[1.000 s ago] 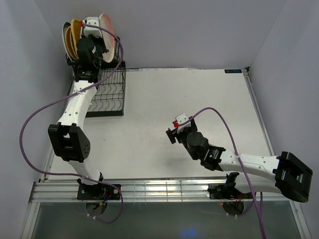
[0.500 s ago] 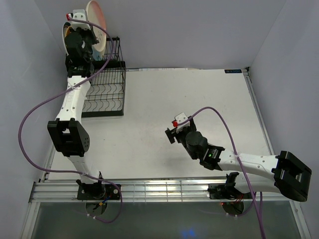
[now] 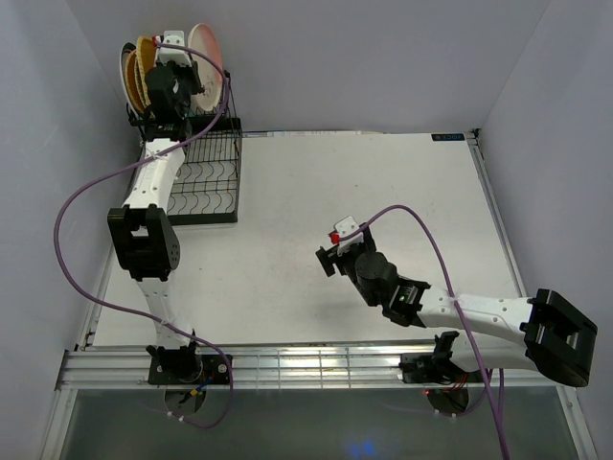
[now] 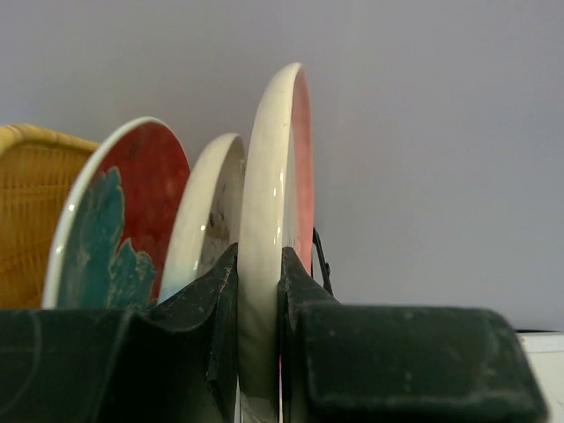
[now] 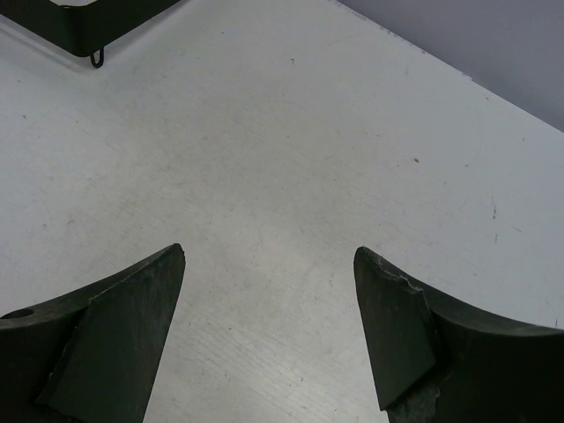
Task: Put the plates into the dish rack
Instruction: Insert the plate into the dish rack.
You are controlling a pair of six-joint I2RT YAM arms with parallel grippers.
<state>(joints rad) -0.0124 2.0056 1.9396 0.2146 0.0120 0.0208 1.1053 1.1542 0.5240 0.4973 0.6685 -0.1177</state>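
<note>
In the top view my left gripper (image 3: 185, 77) is raised at the back left corner, over the upper tier of the black wire dish rack (image 3: 209, 182). It is shut on the rim of a cream-pink plate (image 3: 205, 53), which stands on edge. The left wrist view shows the same plate (image 4: 269, 203) clamped between both fingers of the left gripper (image 4: 258, 260). Beside it stand a cream-blue plate (image 4: 211, 211), a red-teal floral plate (image 4: 132, 203) and a woven yellow plate (image 4: 31, 211). Over mid-table, my right gripper (image 3: 332, 253) (image 5: 269, 254) stands open above bare surface.
More upright plates (image 3: 137, 72) fill the rack's upper basket to the left of the held one. The lower slotted section (image 3: 206, 196) shows bare wires. A rack corner (image 5: 88, 31) shows at the far left of the right wrist view. The white table (image 3: 383, 192) spreads to the right.
My left arm swung the cream-pink plate up and to the left, then brought it back right beside the other plates in the upper basket. The right arm has barely moved.
</note>
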